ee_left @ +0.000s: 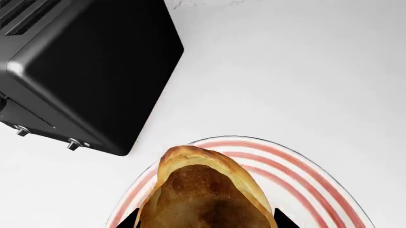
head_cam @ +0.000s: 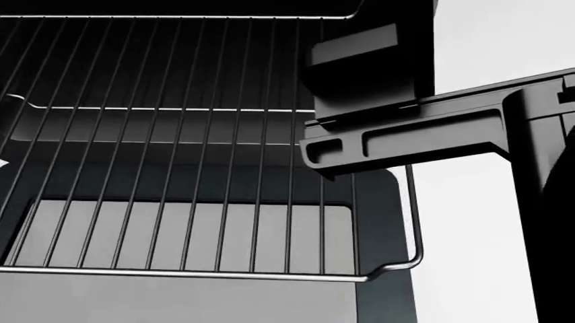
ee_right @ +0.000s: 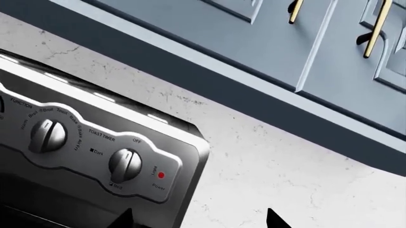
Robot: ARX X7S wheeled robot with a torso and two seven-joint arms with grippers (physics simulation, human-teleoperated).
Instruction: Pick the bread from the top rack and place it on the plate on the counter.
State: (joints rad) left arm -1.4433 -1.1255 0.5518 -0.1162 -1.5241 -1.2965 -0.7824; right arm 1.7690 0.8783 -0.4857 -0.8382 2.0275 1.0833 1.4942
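Note:
The golden-brown bread [ee_left: 206,190] sits between the dark fingertips [ee_left: 129,221] of my left gripper [ee_left: 206,222], which is shut on it. Beneath and beyond it lies the red-and-white striped plate [ee_left: 298,175] on the white counter [ee_left: 285,71]. Whether the roll touches the plate cannot be told. In the head view the silver wire top rack [head_cam: 180,202] is bare, pulled out from the dark oven cavity. My right gripper [ee_right: 199,221] is open with nothing between its tips, beside an oven's control panel [ee_right: 95,152].
A black toaster [ee_left: 82,71] stands on the counter close to the plate. A dark arm link [head_cam: 404,134] crosses the head view at the right. Blue-grey cabinet fronts with gold handles [ee_right: 374,28] show in the right wrist view above a pale marbled surface [ee_right: 266,156].

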